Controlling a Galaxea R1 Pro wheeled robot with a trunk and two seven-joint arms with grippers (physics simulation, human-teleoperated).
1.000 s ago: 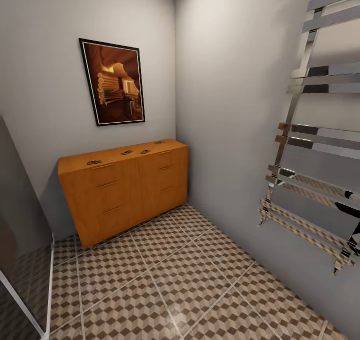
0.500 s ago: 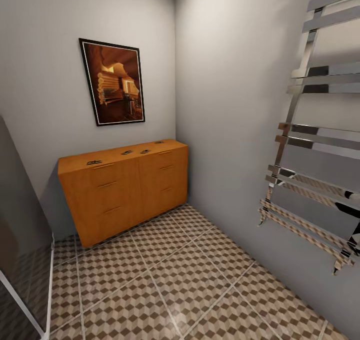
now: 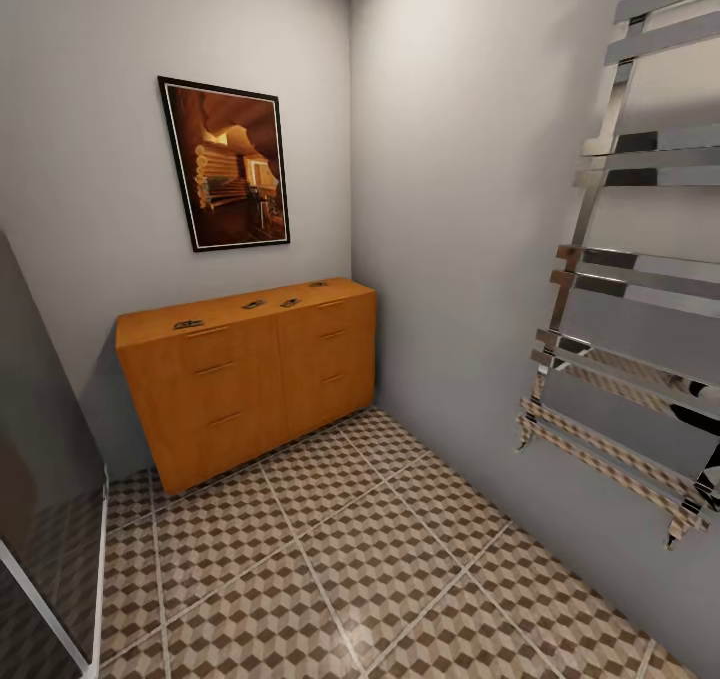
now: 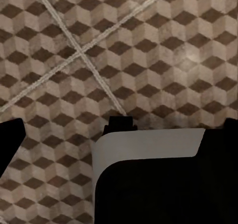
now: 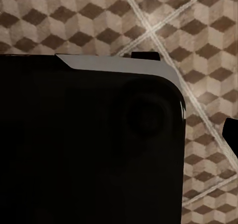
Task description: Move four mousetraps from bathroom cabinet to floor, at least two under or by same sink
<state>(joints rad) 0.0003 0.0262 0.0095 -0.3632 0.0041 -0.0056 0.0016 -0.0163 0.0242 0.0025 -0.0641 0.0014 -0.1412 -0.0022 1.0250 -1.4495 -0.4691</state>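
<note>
Nothing moved: four mousetraps [image 3: 254,304] atop cabinet [image 3: 250,379].

mousetraps [image 3: 253,304]: four small flat pieces lying spaced along cabinet top | cabinet [image 3: 250,374]: orange-brown, drawers shut, standing on cube-patterned bathroom floor [image 3: 340,549]

No readable text, labels or numbers anywhere.

Head roomward; wrists over shared floor [image 4: 148,60]
</note>
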